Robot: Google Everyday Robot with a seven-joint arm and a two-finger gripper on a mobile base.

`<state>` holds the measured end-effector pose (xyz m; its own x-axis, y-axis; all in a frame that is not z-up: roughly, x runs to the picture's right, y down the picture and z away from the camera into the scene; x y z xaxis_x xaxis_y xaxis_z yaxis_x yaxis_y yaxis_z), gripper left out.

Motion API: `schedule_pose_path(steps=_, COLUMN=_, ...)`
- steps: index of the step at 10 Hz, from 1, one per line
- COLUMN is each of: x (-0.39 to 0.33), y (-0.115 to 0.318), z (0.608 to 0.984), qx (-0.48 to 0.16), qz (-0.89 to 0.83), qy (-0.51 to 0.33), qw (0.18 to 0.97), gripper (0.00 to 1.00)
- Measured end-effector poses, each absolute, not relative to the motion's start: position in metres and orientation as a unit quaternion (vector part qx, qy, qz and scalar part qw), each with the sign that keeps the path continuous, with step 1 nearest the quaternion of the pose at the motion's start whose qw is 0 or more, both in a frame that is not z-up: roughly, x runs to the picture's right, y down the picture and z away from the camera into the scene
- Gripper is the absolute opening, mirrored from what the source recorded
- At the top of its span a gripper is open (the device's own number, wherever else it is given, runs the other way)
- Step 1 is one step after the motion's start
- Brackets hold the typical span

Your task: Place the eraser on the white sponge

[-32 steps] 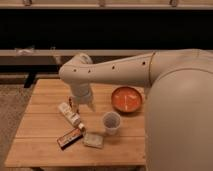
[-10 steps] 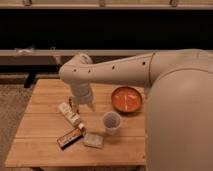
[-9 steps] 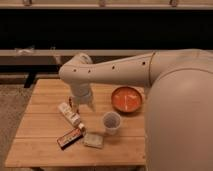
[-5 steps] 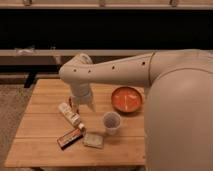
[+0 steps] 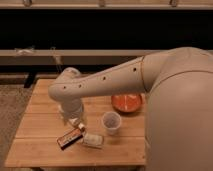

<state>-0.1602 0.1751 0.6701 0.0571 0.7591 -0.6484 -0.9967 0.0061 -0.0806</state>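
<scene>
The eraser [image 5: 69, 138], a dark bar with orange-tan edging, lies on the wooden table [image 5: 40, 150] near the front left. The white sponge [image 5: 93, 140], a pale flat pad, lies just to its right, close to it but apart. My gripper [image 5: 75, 118] hangs well above the table just behind the eraser, at the end of my large beige arm. It covers most of the whitish carton-like block [image 5: 80, 127]. The gripper holds neither the eraser nor the sponge.
A white paper cup [image 5: 111, 122] stands upright right of the gripper, behind the sponge. An orange bowl [image 5: 126, 102] sits at the back right. My beige arm and body fill the right side of the view. A dark shelf runs behind the table.
My arm has dropped and come forward, so the gripper now sits lower over the carton block, nearer the eraser. The eraser, sponge, cup and bowl have not moved.
</scene>
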Motion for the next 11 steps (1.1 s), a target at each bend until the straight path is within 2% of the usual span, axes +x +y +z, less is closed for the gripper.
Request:
schedule_pose_path(steps=5, x=-0.198, y=0.213, z=0.654, qx=-0.279, qz=0.640, qy=0.216, qw=0.683, gripper=0.65)
schedule_pose_path(steps=11, x=-0.200, y=0.217, z=0.658, qx=-0.277, qz=0.643, qy=0.225, qw=0.677, gripper=0.65)
